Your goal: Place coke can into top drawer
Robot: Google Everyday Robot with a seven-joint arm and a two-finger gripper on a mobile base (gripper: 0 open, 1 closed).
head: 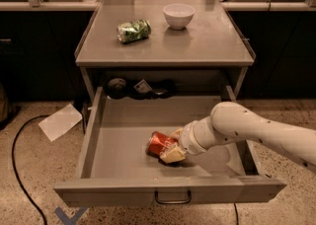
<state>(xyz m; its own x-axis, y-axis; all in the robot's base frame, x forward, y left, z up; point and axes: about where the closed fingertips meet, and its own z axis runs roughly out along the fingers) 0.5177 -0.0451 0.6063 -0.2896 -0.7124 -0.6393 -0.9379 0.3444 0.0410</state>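
As top drawer (pixel 123 193) gapes, gripper (pixel 171 145) loosens around coke can (pixel 157 143).

We're seeing the gripper (pixel 170 145) down in the top drawer (pixel 123 120), loosening around the coke can (pixel 157 142) and covering its right end. The arm (pixel 256 130) is running off the right edge and hiding part of the drawer's right wall. The dark items (pixel 140 88) behind the drawer are sitting in shadow, and we're not making them out.
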